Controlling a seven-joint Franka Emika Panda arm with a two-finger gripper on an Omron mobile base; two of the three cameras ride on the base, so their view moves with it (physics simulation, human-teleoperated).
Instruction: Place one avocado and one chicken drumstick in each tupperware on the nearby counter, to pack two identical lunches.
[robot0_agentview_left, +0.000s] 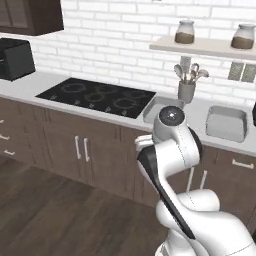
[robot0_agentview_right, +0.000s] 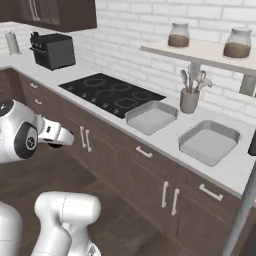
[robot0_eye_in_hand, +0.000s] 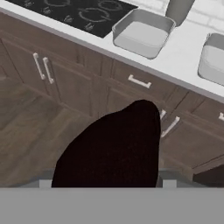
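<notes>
Dark avocado carried in the gripper, both tubs waiting empty on the surface.

Gripper set wide around the near-black, teardrop avocado, held out over the floor in front of the cabinets. Likely light and firm but smooth-skinned and tapered, so it could slip; best held across the fat belly. Near tupperware sits beside the cooktop, the second tupperware further right. Fingertips hidden behind the fruit; in the left base view the arm covers part of the near tub.
</notes>
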